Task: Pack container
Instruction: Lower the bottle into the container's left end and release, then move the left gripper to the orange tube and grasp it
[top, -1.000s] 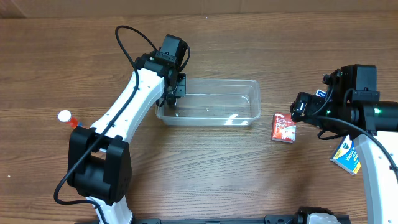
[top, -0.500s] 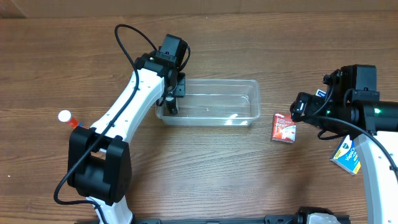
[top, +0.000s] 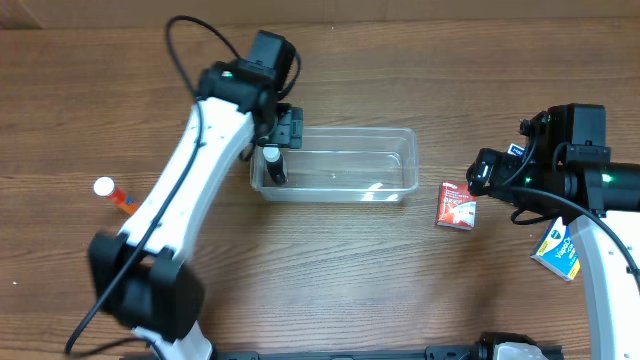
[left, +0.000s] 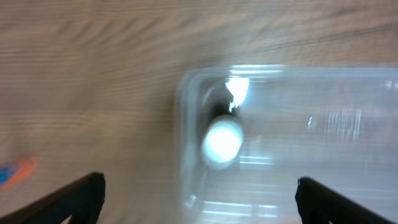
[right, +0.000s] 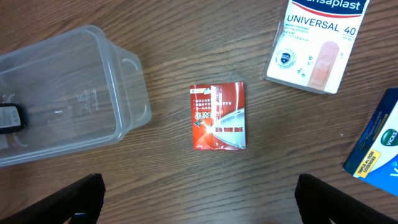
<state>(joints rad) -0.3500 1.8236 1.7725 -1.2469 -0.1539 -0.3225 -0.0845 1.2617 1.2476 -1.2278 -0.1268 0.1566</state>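
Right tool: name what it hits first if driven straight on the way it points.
Probably the red box, lying flat on the table almost centred ahead of the open right tool in the right wrist view. Depth is unclear; it could land on bare wood just beside it.

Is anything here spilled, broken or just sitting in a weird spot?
Nothing looks spilled or broken. A white-capped bottle sits at the left end of the container; the red box and an orange tube lie on the table, not packed yet.
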